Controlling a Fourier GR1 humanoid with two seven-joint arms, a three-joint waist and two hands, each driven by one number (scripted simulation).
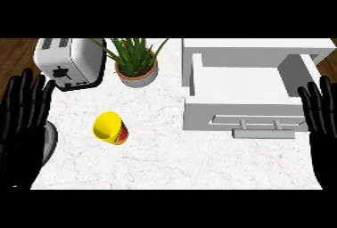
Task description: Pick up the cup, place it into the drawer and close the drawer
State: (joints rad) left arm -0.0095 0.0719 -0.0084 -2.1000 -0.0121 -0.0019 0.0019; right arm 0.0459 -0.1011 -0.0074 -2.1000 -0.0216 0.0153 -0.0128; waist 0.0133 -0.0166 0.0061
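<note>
The yellow cup (110, 128) stands upright on the marble counter (197, 164), well apart from the open white drawer (240, 87), untouched because both the left hand (25, 111) and right hand (321, 111) rest flat-fingered at the edges, holding nothing.

Robot's left hand (25, 116) rested open at view's left edge, fingers straight & upward; right hand (320, 111) did likewise at right edge, holding nothing.
</note>
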